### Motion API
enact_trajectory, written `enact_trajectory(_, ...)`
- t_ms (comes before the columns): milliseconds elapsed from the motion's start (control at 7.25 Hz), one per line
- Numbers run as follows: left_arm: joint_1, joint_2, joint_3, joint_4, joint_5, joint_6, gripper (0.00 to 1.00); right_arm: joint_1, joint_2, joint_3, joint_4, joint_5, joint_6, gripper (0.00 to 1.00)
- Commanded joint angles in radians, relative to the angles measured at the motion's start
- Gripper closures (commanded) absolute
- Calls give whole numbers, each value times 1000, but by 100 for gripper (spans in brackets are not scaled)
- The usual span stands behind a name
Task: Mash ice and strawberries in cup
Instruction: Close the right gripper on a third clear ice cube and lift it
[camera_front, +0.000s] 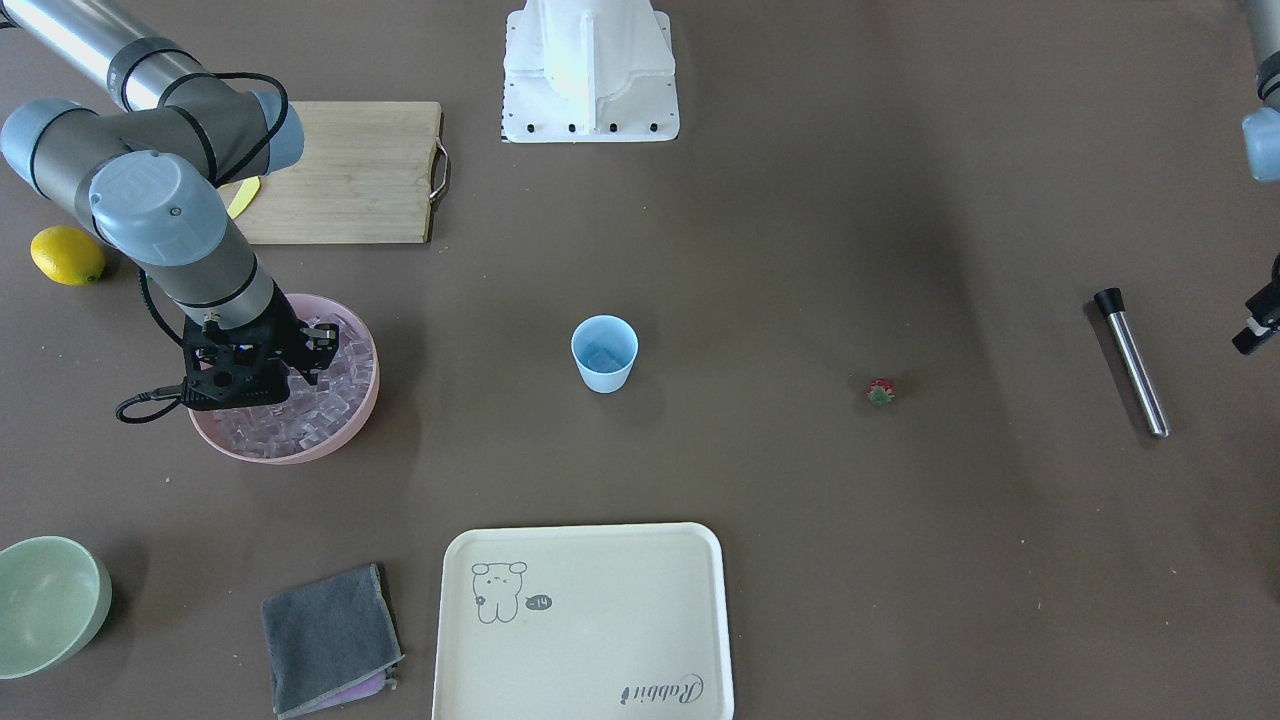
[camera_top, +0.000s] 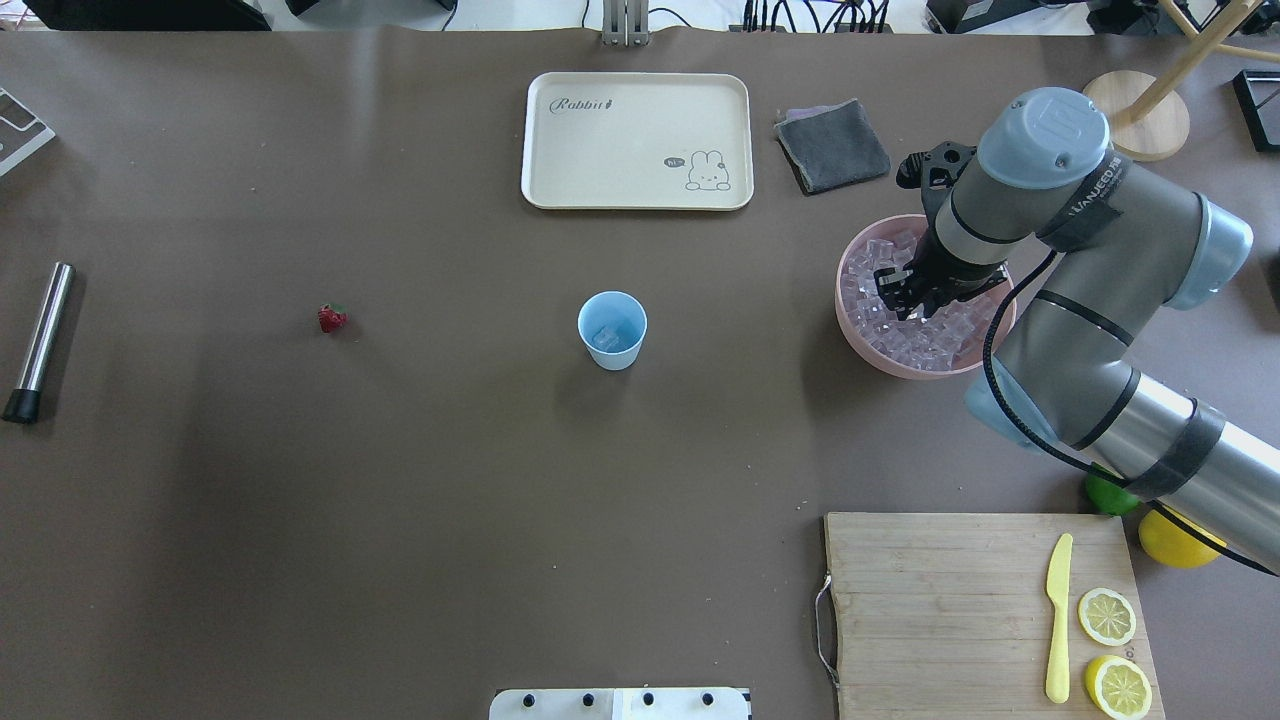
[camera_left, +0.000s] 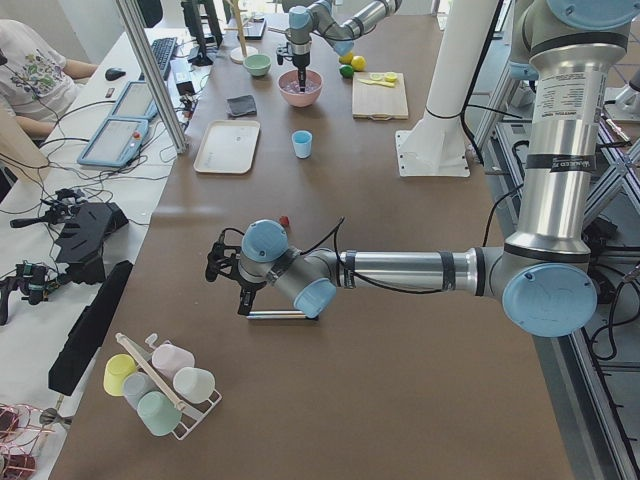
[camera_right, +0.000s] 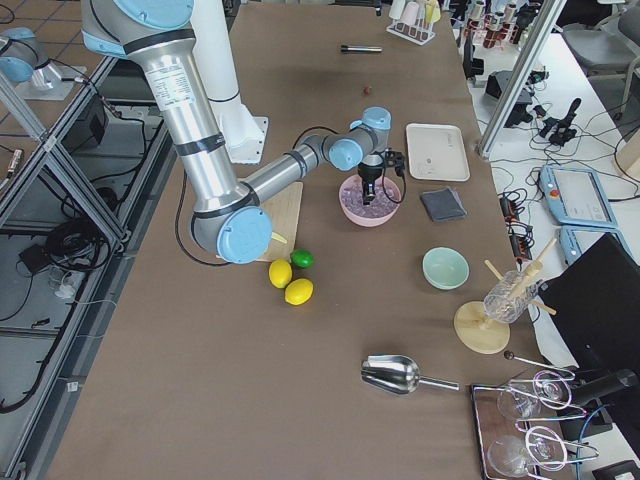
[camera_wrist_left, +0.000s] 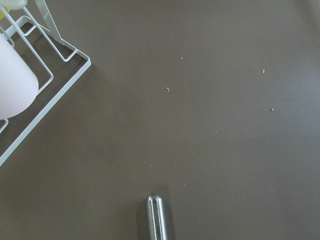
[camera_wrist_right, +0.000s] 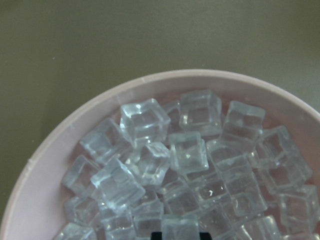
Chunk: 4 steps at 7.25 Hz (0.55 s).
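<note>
The right gripper (camera_top: 912, 297) has its fingers sunk in the ice (camera_top: 880, 265), right of the cup (camera_top: 612, 330). They are slightly open; I can't tell the left gripper's (camera_front: 1258, 325) spread. 1 cube looks to be in the cup already. The strawberry (camera_top: 332, 318) lies well left of it, and nothing is mashed yet.

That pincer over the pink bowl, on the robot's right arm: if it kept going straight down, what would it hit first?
Most likely the ice heaped in the pink bowl; the right pincer points straight down at it. How much gap remains, if any, is hard to judge.
</note>
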Motion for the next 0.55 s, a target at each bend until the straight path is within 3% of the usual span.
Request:
enact_trajectory(0, 1, 0, 4, 0, 0, 0, 3, 25, 0, 58, -15, 12, -3, 100)
enact_trajectory(138, 1, 0, 4, 0, 0, 0, 3, 24, 12, 62, -16, 12, 2, 100)
enact_trajectory(414, 1, 0, 10, -1, 0, 0, 3, -13, 195, 55, -214, -8, 35, 100)
